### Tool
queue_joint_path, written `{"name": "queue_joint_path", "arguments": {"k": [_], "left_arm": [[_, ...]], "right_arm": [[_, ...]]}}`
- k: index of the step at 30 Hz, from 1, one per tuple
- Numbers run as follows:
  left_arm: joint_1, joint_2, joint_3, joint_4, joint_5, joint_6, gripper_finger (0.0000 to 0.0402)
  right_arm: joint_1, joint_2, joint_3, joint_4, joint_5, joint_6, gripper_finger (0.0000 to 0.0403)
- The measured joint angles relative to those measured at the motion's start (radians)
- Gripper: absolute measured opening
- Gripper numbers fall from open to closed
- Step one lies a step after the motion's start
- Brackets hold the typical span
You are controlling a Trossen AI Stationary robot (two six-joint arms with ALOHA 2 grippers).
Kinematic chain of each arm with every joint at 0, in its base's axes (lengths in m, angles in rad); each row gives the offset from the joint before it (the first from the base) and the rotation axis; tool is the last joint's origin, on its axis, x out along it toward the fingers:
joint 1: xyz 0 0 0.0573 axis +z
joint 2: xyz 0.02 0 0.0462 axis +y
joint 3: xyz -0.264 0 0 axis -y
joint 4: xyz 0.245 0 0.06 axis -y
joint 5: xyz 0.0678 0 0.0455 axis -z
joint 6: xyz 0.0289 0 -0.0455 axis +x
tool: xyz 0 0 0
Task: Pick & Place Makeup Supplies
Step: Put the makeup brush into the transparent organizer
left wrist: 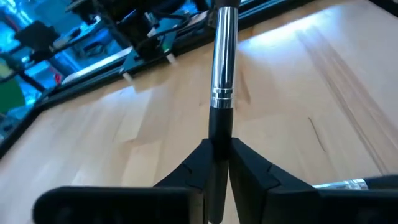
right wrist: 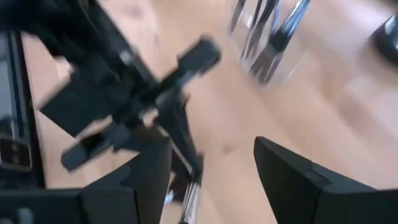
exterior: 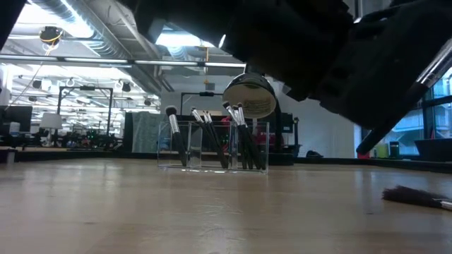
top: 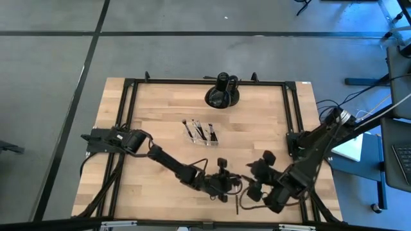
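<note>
Silver-ferruled black makeup brush (left wrist: pixel 222 93) pinched between closed left gripper (left wrist: pixel 216 163) fingers, pointing toward 12 o'clock; right gripper (right wrist: pixel 211 168) spread wide, empty.

Wood table (top: pixel 160 167): clear organiser tray (top: pixel 200 135), black round object (top: pixel 222 96), loose brush (exterior: pixel 417 197).

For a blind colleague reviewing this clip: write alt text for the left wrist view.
The left tool is shut on a makeup brush with a black handle and silver ferrule, which points away over the light wooden table. The table's black frame rail and some cables cross the far edge, and another silver-ferruled brush lies at one side.
</note>
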Motion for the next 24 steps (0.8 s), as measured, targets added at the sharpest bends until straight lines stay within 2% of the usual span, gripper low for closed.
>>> {"name": "queue_joint_path", "arguments": {"k": [4, 7, 10, 19, 24], "left_arm": [[0.007, 0.0, 0.0, 0.0, 0.0, -0.072, 0.0035], [0.008, -0.022, -0.001, -0.024, -0.001, -0.109, 0.0035], [0.008, -0.063, -0.004, -0.052, -0.022, -0.134, 0.0036], [0.008, -0.159, -0.005, -0.08, -0.032, -0.222, 0.0032], [0.008, -0.175, -0.005, -0.074, -0.009, -0.272, 0.0032]], "right_arm": [[0.072, -0.024, 0.0, -0.064, 0.176, 0.051, 0.0226], [0.152, -0.024, -0.006, -0.148, 0.31, 0.154, 0.0225], [0.225, -0.024, -0.063, -0.137, 0.419, 0.23, 0.0226], [0.279, -0.022, -0.32, 0.317, 0.477, 0.204, 0.0227], [0.279, -0.022, -0.473, 0.672, 0.601, 0.087, 0.0227]]}}
